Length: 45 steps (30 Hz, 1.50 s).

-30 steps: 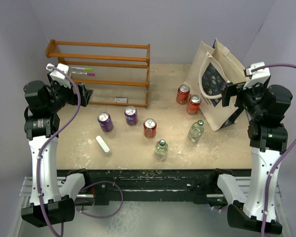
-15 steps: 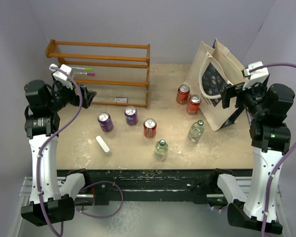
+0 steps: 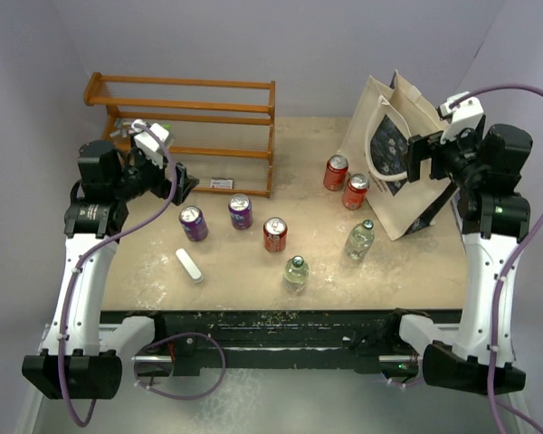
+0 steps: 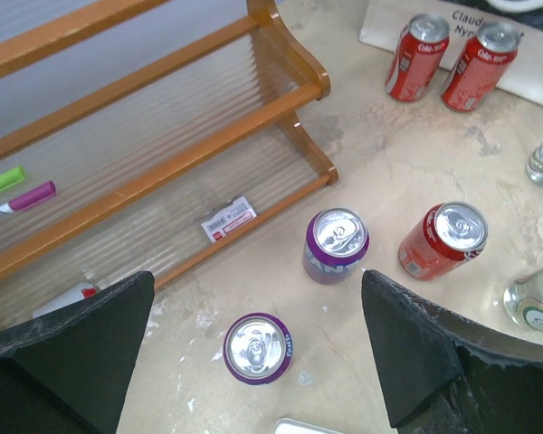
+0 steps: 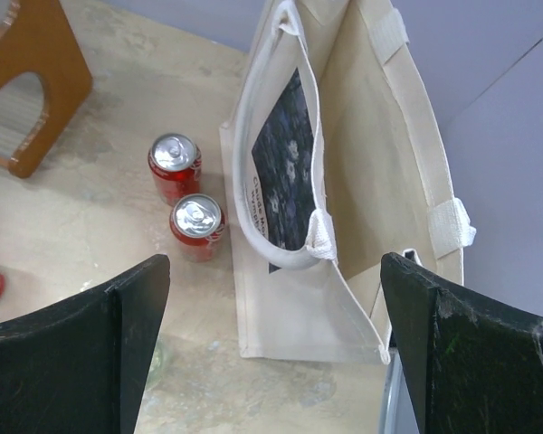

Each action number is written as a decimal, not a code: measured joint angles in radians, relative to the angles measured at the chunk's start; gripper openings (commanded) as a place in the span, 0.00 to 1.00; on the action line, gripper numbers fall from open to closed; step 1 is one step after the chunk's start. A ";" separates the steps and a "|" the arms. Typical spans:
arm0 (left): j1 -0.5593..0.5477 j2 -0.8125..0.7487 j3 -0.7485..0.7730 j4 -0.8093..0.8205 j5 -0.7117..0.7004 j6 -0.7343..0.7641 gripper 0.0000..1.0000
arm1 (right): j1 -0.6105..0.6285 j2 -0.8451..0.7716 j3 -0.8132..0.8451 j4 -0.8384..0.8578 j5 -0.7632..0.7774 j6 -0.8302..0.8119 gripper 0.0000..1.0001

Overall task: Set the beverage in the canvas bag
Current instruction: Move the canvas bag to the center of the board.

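Observation:
The cream canvas bag (image 3: 391,149) with a dark print stands open at the back right; it also shows in the right wrist view (image 5: 294,303). My right gripper (image 3: 416,168) hovers open and empty over its near side (image 5: 273,271). Two purple cans (image 3: 193,222) (image 3: 241,211), a red can (image 3: 275,233), two more red cans (image 3: 336,172) (image 3: 355,191) and two glass bottles (image 3: 359,240) (image 3: 295,273) stand on the table. My left gripper (image 3: 179,181) is open and empty near the purple cans (image 4: 258,348) (image 4: 337,244), with its fingers apart (image 4: 258,294).
A wooden rack (image 3: 190,131) with markers stands at the back left, close behind my left gripper. A white flat object (image 3: 189,266) lies near the front left. The two red cans (image 5: 175,165) (image 5: 197,224) stand right beside the bag.
My left arm has shifted slightly right and down. My right arm has shifted slightly up and toward the bag.

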 measured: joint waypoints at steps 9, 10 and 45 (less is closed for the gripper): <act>-0.033 0.074 0.000 -0.029 -0.006 0.051 0.99 | 0.012 0.127 -0.006 0.058 0.083 -0.081 0.96; -0.042 0.079 0.000 -0.032 -0.004 0.059 0.99 | 0.013 0.143 -0.005 0.062 0.086 -0.089 0.94; -0.334 0.419 0.158 -0.044 -0.031 0.126 0.99 | 0.065 0.158 0.022 -0.311 0.145 -0.127 0.38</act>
